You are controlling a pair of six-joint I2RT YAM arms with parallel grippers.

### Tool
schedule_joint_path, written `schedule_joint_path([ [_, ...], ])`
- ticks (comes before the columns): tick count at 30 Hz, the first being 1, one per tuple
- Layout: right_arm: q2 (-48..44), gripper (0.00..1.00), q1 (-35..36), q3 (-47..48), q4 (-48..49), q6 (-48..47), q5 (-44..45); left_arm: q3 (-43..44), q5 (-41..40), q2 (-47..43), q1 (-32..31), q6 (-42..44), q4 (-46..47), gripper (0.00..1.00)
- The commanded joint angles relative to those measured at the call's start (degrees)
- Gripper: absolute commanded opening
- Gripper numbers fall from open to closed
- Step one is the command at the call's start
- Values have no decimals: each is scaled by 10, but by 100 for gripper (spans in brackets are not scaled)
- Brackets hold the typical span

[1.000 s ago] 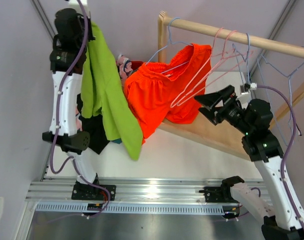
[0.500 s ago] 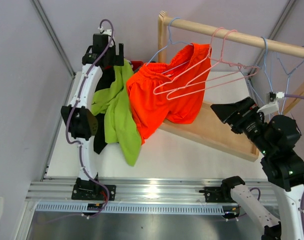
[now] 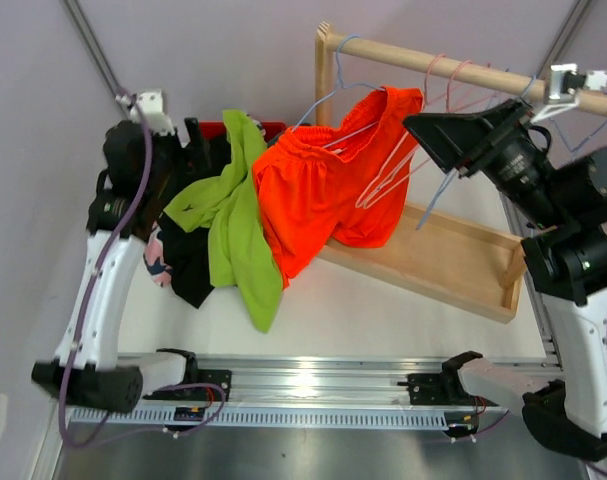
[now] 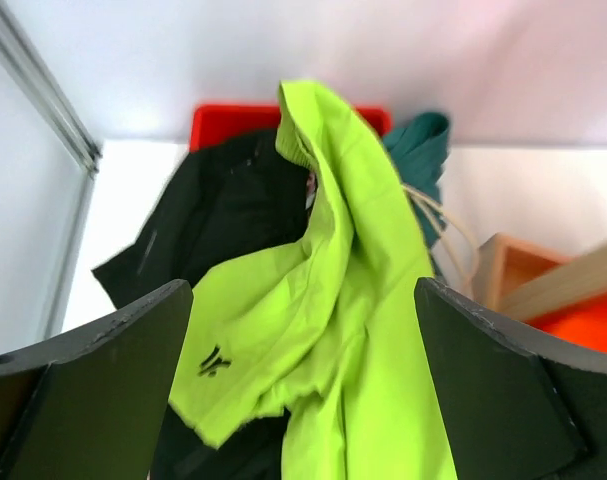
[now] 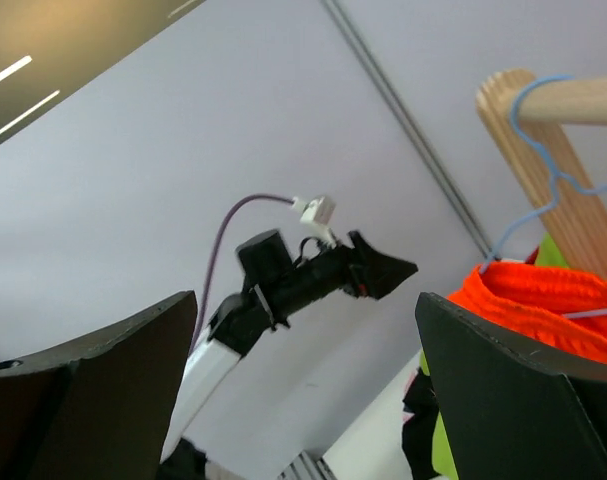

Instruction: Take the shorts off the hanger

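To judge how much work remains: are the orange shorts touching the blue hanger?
Touching. In the right wrist view the blue hanger hooks over the wooden rail and its wire runs down into the waistband of the orange shorts.

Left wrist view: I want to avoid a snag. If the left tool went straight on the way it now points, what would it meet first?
Most likely the lime green shorts, heaped dead ahead of the open left tool over the black shorts; depth is hard to judge.

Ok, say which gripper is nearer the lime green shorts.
Left. The left gripper hangs beside the lime green shorts; the right gripper is beyond the orange shorts, by the rail.
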Motion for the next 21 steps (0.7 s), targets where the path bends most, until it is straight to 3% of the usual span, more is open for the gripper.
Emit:
schedule_joint_path([
  [1, 76, 99, 76, 41, 40, -47, 42, -116, 27, -68, 0, -24, 34, 99],
  [6, 190, 96, 160, 148, -22, -110, 130, -210, 29, -170, 0, -37, 38, 99],
  [13, 257, 95, 188, 161, -13, -141, 197, -317, 20, -259, 0, -40, 62, 99],
  [21, 312, 93, 231, 167, -24, -186, 300, -345, 32, -264, 0, -46, 75, 99],
])
